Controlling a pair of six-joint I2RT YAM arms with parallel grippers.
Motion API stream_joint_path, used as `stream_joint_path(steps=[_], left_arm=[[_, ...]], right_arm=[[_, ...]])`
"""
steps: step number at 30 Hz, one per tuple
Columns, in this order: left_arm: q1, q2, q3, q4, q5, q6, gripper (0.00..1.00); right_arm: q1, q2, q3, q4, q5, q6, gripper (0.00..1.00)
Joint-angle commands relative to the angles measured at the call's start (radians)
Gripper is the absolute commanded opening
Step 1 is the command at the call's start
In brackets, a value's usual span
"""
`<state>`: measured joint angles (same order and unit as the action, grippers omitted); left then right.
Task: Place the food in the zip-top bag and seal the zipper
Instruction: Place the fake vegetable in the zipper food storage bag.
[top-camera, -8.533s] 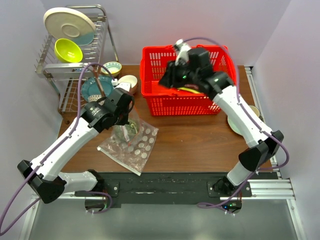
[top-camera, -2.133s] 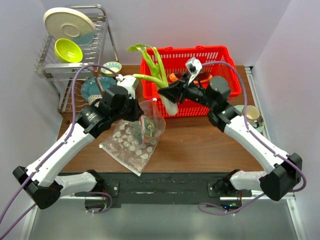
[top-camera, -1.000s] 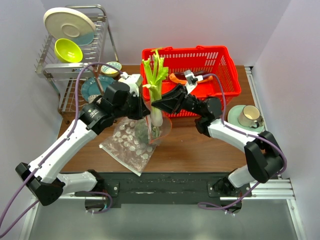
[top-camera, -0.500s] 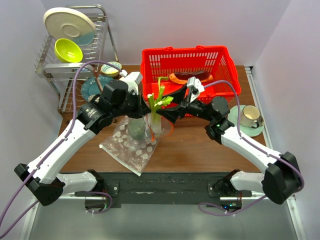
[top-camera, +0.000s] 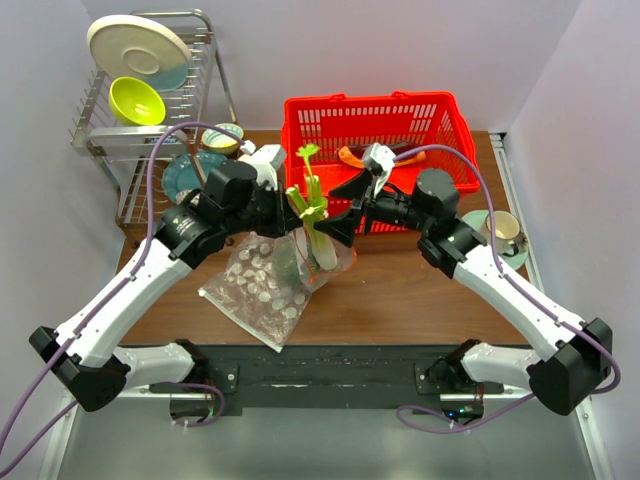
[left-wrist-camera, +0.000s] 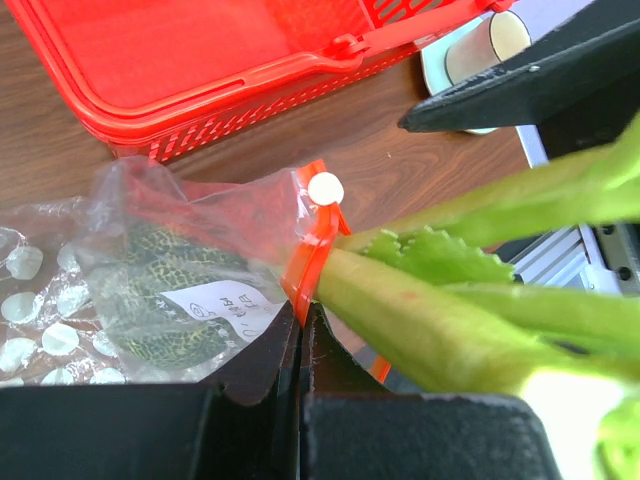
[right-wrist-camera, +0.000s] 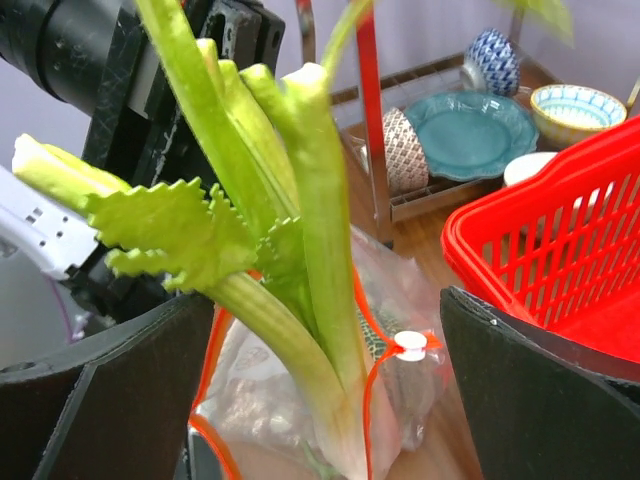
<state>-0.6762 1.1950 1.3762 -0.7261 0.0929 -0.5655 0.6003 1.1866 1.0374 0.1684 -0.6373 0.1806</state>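
Our left pincer is pressed together on the mouth edge of the zip-top bag. It pinches the film right at the orange-red zipper and holds that mouth up off the worktop. The toy celery bunch stands butt-down in the opening with its leafy tops in the air. Our right pincer is spread wide on either side of the stalks, and as far as we can tell it does not touch them. The dark green ball already lies inside the bag.

We judge the celery light and rigid, but smooth and top-heavy, so it could tip the floppy mouth over. We would take it low on the thick pale stem, close above the zipper, and press it down lengthwise. The film looks thin, crinkly and slippery. We would grip it only on the stiffer strip, near the white slider tab, never on bare plastic.
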Motion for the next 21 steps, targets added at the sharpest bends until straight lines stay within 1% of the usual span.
stream_joint_path(steps=[1,2,5,10,13,16,17,21], left_arm=[[0.004,-0.017,-0.002,0.059,0.014,-0.004,0.00],[0.004,-0.017,-0.003,0.059,0.014,-0.004,0.00],[0.003,-0.018,-0.003,0.059,0.014,-0.002,0.00],[0.004,-0.020,-0.002,0.060,0.021,0.001,0.00],[0.003,-0.021,-0.002,0.059,0.025,0.006,0.00],[0.004,-0.025,-0.002,0.060,0.030,0.009,0.00],[0.004,-0.026,-0.003,0.059,0.031,0.010,0.00],[0.004,-0.026,-0.005,0.054,0.039,0.019,0.00]], right_arm=[[0.009,-0.004,0.114,-0.165,0.011,-0.046,0.99],[0.013,-0.001,0.140,-0.222,0.011,-0.049,0.99],[0.024,0.001,0.162,-0.268,0.031,-0.059,0.99],[0.041,0.008,0.171,-0.267,0.030,-0.118,0.98],[0.046,0.039,0.217,-0.290,-0.005,-0.164,0.99],[0.047,0.077,0.276,-0.328,0.001,-0.175,0.98],[0.049,0.087,0.289,-0.320,-0.001,-0.203,0.98],[0.056,0.122,0.317,-0.290,-0.045,-0.225,0.99]])
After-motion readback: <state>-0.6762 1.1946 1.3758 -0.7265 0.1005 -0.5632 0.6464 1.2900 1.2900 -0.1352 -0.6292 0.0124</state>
